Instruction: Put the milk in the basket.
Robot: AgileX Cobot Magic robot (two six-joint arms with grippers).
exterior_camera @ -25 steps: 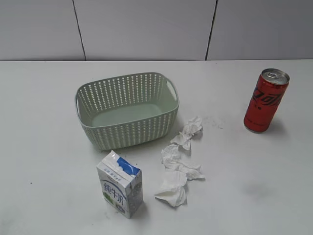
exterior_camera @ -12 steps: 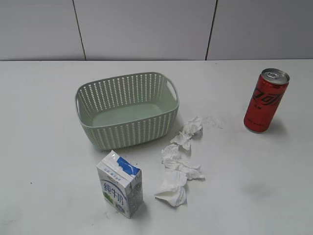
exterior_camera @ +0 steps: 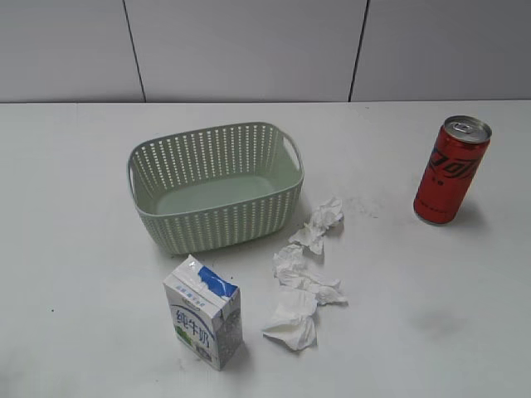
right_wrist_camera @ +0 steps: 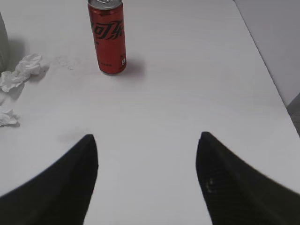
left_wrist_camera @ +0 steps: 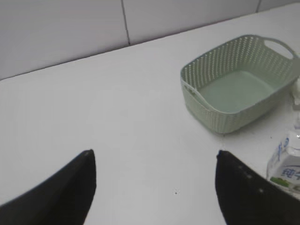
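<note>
Bright, even, diffuse light fills all three views, with no hard glare. On the white bench (exterior_camera: 431,282) shadows are soft and short: a faint one sits to the right of the red can (exterior_camera: 450,170), another hugs the right base of the milk (exterior_camera: 204,313), and a light one lies under the basket (exterior_camera: 214,186) at its front edge. The exterior view is sharp. My left wrist view is softer and slightly hazy; the milk at its right edge is blurred. My left gripper (left_wrist_camera: 154,187) and right gripper (right_wrist_camera: 146,176) show only as dark, featureless, out-of-focus fingers. The can's metal top carries a dull sheen.
</note>
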